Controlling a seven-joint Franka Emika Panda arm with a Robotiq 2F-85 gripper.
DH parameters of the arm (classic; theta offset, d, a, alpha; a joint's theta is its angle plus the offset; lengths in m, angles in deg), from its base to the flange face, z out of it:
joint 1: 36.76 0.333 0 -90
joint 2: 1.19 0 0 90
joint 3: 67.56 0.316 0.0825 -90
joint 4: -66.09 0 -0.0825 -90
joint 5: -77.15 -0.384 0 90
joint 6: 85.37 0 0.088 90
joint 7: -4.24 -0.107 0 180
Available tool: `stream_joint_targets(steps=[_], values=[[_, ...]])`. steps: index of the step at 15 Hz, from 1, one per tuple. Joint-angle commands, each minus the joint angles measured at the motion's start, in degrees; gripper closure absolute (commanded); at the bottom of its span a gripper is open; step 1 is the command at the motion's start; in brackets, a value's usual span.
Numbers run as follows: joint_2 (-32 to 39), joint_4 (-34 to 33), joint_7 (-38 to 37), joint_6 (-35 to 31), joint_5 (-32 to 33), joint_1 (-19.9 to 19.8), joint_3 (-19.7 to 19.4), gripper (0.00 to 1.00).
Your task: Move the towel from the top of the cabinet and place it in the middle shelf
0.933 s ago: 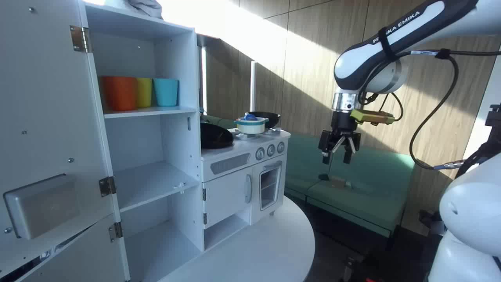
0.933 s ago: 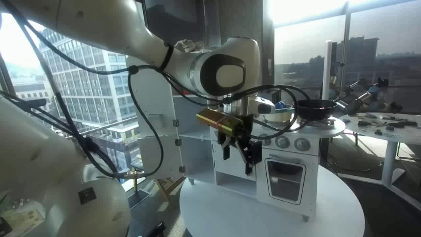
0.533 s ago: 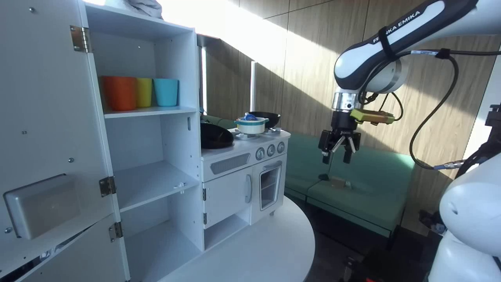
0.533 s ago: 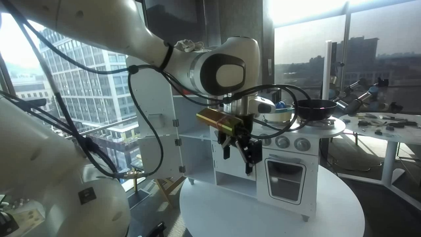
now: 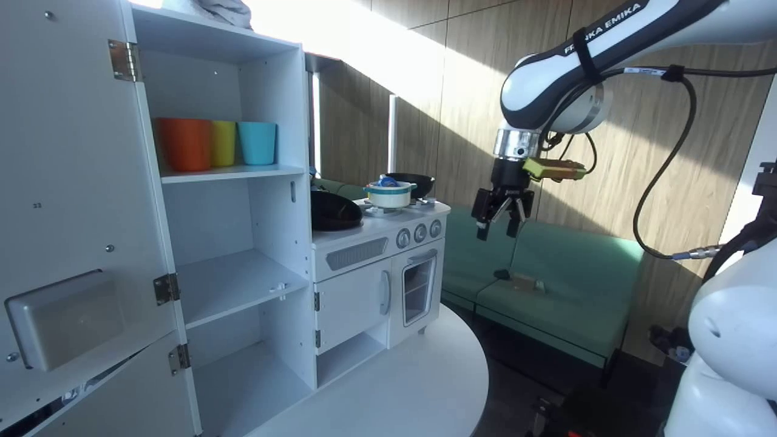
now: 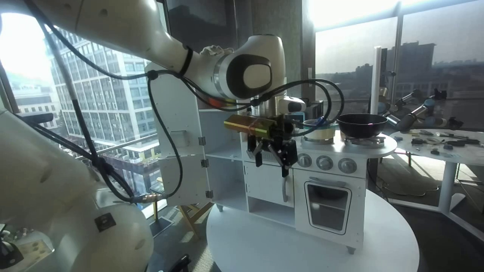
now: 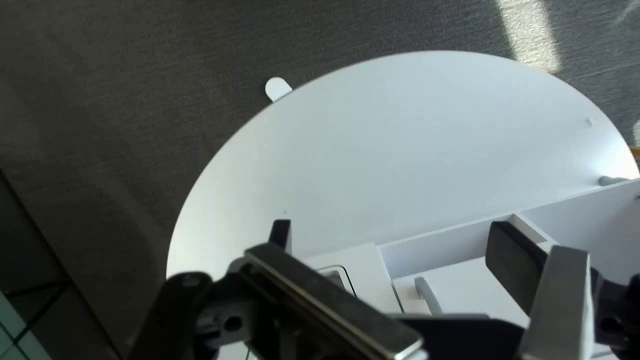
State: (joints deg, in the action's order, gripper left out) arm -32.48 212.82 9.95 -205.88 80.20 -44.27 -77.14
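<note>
A grey-white crumpled towel (image 5: 226, 11) lies on top of the white cabinet (image 5: 273, 115), cut off by the upper edge of that exterior view. The towel also shows in an exterior view (image 6: 215, 50), partly hidden behind the arm. The middle shelf (image 5: 237, 284) is bare apart from a small white fitting at its front edge. My gripper (image 5: 498, 232) hangs pointing down in front of the play stove, well apart from the towel and lower than it. In the wrist view the fingers (image 7: 392, 240) are wide apart with nothing between them.
The cabinet door (image 5: 67, 182) stands open. Orange (image 5: 187, 144), yellow (image 5: 223, 143) and blue (image 5: 257, 142) cups stand on the upper shelf. A tilted black pan (image 5: 335, 211), a pot (image 5: 389, 195) and a black wok (image 6: 362, 125) are on the stove. A round white table (image 7: 425, 135) lies below.
The arm was still between the earlier frames. Now my gripper has risen in both exterior views and moved left in one, toward the cabinet side. It has stayed open. The towel has not moved.
</note>
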Motion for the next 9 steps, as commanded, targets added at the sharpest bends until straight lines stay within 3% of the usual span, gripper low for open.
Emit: stream_joint_targets(steps=[1, 3, 9], values=[[2.5, -9.9, 1.4, -0.4, -0.1, 3.9, 4.2, 0.00], [4.7, -16.3, 1.6, 0.3, 2.1, 5.4, 7.0, 0.00], [12.2, -35.7, 7.6, -1.8, 3.7, 10.1, 10.0, 0.00]])
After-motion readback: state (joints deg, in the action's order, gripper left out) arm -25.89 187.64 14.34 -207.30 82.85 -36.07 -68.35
